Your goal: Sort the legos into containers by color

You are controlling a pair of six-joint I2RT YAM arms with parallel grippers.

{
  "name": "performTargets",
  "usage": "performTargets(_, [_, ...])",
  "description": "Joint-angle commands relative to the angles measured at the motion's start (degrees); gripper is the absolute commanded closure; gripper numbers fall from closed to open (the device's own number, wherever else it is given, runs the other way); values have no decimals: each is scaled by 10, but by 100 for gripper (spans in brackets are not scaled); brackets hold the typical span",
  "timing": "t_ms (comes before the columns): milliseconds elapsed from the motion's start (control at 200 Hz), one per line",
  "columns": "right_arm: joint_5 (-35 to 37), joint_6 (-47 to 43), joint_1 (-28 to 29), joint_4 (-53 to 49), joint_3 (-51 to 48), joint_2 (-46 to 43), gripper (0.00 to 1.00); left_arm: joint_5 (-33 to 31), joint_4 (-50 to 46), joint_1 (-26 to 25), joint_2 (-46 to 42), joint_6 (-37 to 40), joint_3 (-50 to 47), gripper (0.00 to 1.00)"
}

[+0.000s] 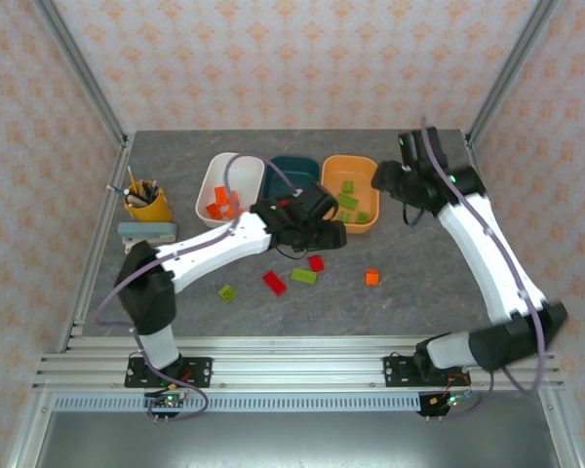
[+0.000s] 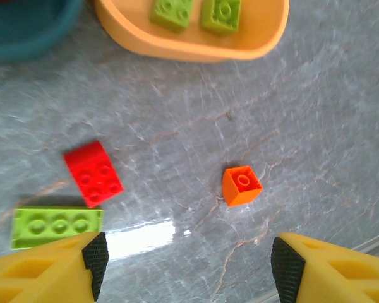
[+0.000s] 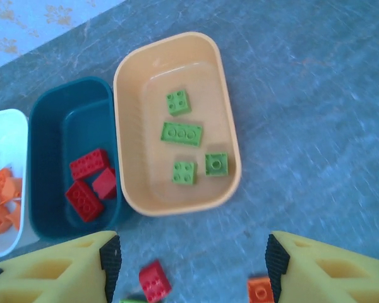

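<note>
My left gripper [image 2: 189,265] hangs open and empty over the grey table. Ahead of it lie an orange lego [image 2: 242,185], a red lego [image 2: 93,173] and an oblong lime green lego [image 2: 57,227]. In the top view this gripper [image 1: 322,232] sits just in front of the teal container [image 1: 294,174]. My right gripper [image 3: 191,265] is open and empty too, high above the table near the orange container [image 3: 129,88], which holds several green legos [image 3: 182,133]. The teal container [image 3: 47,120] holds three red legos [image 3: 88,164]. Orange legos [image 3: 3,199] lie in the white container [image 3: 12,126].
Five loose legos lie in front of the tubs in the top view: red [image 1: 316,263], red [image 1: 274,283], green [image 1: 303,276], green [image 1: 227,292], orange [image 1: 371,277]. A yellow cup with pens [image 1: 146,201] stands at the left. Metal frame posts border the table.
</note>
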Motion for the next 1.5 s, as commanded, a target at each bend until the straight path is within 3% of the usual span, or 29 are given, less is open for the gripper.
performTargets(0, [-14,61,0,-60,-82,-65,37,3,-61,-27,50,-8,63,29])
performTargets(295, [-40,147,0,-196,-185,-297,37,1,-133,-76,216,-17,216,28])
performTargets(510, [-85,174,-1,-233,-219,-391,34,-9,-155,-98,298,-13,304,28])
performTargets(756, [-68,191,0,-278,-210,-444,23,-7,-161,-105,354,-13,353,29])
performTargets(981, [-63,203,0,-274,-211,-467,17,-12,-167,-108,384,-7,376,40])
performTargets(1321, [-77,198,0,-257,-222,-471,17,-47,-170,-108,389,10,387,69])
performTargets(1496, [-113,175,0,-215,-239,-471,18,-82,-189,-103,342,18,381,72])
